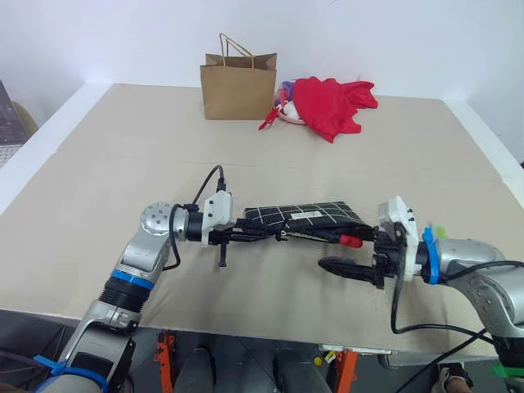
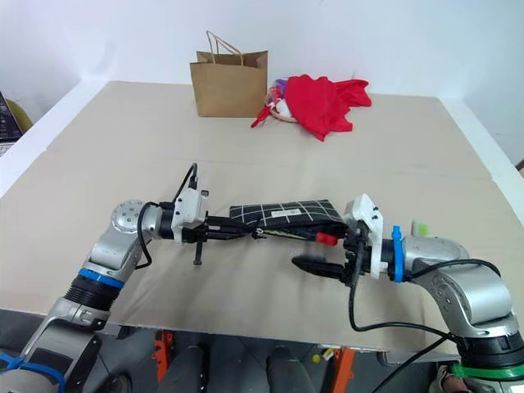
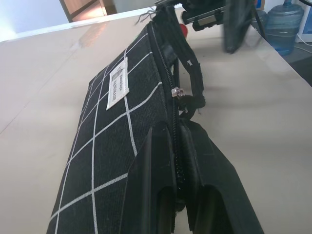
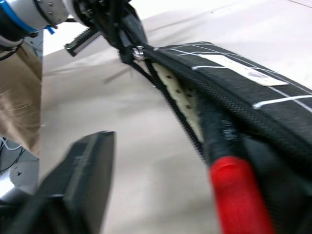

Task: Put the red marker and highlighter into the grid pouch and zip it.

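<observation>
The grid pouch [image 1: 307,214] lies lifted near the table's front middle, its zipper side open toward me. My left gripper [image 1: 272,233] is shut on the pouch's zipper edge at its left end; the left wrist view shows its fingers [image 3: 156,161] clamped on that edge beside the zipper pull [image 3: 176,92]. The red marker [image 1: 351,241] is pushed into the pouch's right end with its red end [image 4: 239,195] sticking out. My right gripper [image 1: 348,254] stands open just right of it, one finger [image 4: 83,180] well below the marker. A light-green piece, likely the highlighter [image 1: 440,232], peeks from behind my right wrist.
A brown paper bag [image 1: 239,86] stands at the table's far middle, with a red cloth heap [image 1: 332,102] to its right. The beige table [image 1: 123,164] stretches wide around the pouch, and its front edge runs just under my arms.
</observation>
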`<state>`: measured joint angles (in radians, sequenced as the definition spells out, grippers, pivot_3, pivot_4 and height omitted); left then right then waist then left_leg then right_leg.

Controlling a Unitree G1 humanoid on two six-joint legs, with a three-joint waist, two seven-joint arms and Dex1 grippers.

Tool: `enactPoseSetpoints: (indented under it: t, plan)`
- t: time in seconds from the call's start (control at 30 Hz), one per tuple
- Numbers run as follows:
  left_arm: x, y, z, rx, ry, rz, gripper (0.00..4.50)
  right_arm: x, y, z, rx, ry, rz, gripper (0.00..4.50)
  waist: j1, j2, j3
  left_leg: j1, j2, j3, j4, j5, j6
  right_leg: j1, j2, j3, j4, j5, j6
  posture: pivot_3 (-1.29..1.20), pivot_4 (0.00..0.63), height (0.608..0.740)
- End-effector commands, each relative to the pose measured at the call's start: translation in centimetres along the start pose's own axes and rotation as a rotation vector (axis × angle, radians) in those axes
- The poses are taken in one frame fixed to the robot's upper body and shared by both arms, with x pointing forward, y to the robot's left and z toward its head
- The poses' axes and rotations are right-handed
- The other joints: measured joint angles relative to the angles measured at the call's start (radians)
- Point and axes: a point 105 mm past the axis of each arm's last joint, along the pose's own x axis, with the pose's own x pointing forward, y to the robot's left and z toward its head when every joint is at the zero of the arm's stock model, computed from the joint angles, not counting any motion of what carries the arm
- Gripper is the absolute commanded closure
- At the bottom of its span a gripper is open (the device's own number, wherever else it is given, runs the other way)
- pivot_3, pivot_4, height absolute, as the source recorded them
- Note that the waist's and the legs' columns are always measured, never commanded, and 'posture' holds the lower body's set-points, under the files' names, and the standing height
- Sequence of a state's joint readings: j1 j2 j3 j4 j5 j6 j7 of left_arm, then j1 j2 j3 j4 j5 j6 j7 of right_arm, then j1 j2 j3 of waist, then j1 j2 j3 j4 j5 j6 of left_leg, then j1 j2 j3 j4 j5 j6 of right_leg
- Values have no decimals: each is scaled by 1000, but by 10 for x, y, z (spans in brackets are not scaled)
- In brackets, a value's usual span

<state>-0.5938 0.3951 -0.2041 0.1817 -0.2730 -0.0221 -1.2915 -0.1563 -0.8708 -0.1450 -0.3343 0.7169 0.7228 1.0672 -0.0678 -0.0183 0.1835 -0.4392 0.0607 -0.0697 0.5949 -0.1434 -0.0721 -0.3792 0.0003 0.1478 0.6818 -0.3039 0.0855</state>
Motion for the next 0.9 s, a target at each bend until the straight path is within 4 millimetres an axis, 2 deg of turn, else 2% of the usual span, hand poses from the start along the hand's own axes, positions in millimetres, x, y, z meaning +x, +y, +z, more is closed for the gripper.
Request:
enactPoseSetpoints:
  t: [0.03,0.13,0.23,0.33,0.43,0.53,0.67,0.77,0.9]
  plan:
    - [-8,5,6,29,0,21,4500,-39,2,10,76,-50,-10,56,4,0,0,0,0,0,0,0,0,0,0,0,0,0,0,0,150,740]
    - [-13,8,3,18,17,34,4500,-71,-10,10,205,-91,-107,56,8,0,0,1,0,0,0,0,0,1,0,0,0,0,0,0,150,740]
    - [-16,9,1,13,25,39,4500,-104,-32,7,242,-167,-303,56,7,0,0,3,0,0,1,0,0,2,0,0,0,1,-1,0,150,740]
    - [-15,9,1,13,24,40,4500,-130,-64,-11,179,-171,-618,56,7,-1,0,3,0,0,2,0,1,3,0,0,0,1,-1,0,150,740]
    - [-13,9,1,13,19,37,4500,-145,-83,-27,115,-159,-884,56,4,0,0,3,0,0,2,0,1,3,0,0,0,1,0,0,150,740]
    - [-12,7,1,12,17,33,4500,-152,-89,-40,98,-135,-1046,56,2,1,0,3,0,0,1,0,0,3,0,0,0,1,0,0,150,740]
    - [-12,8,1,13,16,32,4500,-145,-87,-57,139,-120,-1132,56,1,1,-1,2,0,0,1,0,0,3,0,0,0,0,0,0,150,740]
    - [-11,7,1,16,16,30,4500,-140,-86,-69,196,-108,-1188,56,-3,1,-1,3,0,0,1,0,0,3,0,0,0,0,0,0,150,740]
    - [-9,7,3,20,10,28,4500,-129,-82,-100,349,-60,-1284,56,-4,1,-1,3,0,0,1,0,0,3,0,0,0,1,-1,0,150,740]
